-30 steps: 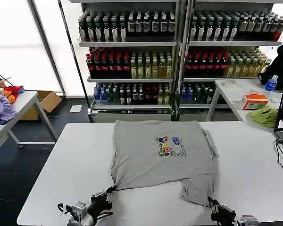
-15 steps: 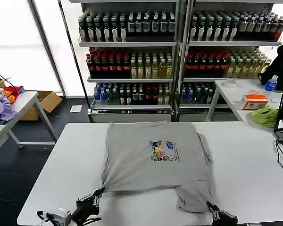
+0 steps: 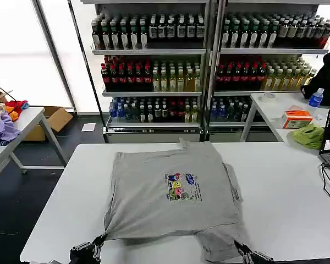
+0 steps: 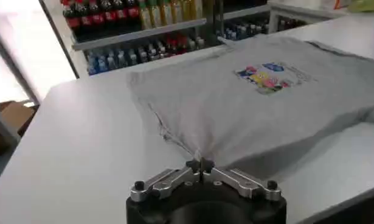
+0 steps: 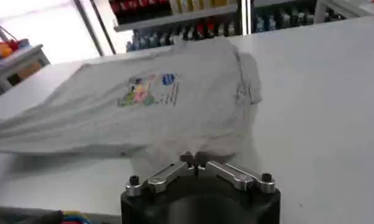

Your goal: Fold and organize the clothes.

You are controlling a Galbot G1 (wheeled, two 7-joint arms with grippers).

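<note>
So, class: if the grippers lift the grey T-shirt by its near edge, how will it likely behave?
The T-shirt will probably hang floppy: it already puckers to a point at the left gripper. It looks light, since thin cloth lies flat on the table. It may slide rather than roll. The right gripper pinches a sleeve.

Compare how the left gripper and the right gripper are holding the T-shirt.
The left gripper pinches a stretched, taut corner of the T-shirt; the right gripper pinches a bunched, slack fold. In the head view, the left sits at the shirt's left hem corner, the right at its near sleeve. Both are shut on cloth at the table's near edge.
</note>
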